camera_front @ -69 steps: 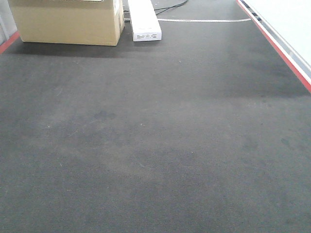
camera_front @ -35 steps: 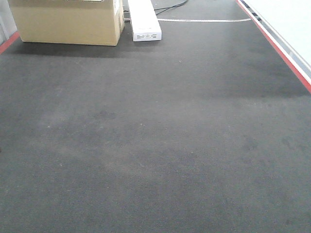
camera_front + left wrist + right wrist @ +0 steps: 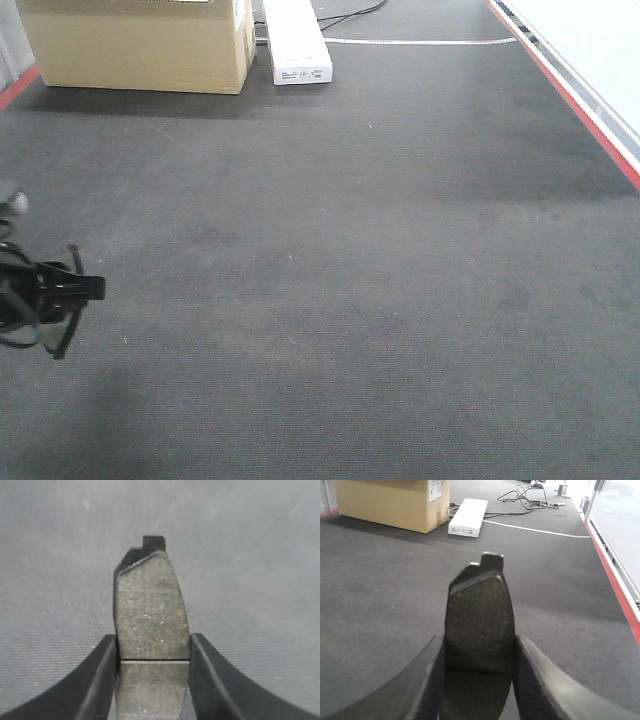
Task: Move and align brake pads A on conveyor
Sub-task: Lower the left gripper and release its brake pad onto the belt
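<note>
In the left wrist view, a dark grey brake pad with a thin groove across its middle stands between the fingers of my left gripper, which is shut on it above the conveyor. My right gripper is likewise shut on a second brake pad, held over the dark belt. From the front, the left arm shows at the belt's left edge; its pad is hidden there. The right arm is out of that view.
A cardboard box and a long white box sit at the belt's far end. A red strip runs along the right edge. Cables lie beyond a white line.
The left arm has come into the front view at the left edge, where earlier only bare belt showed.
</note>
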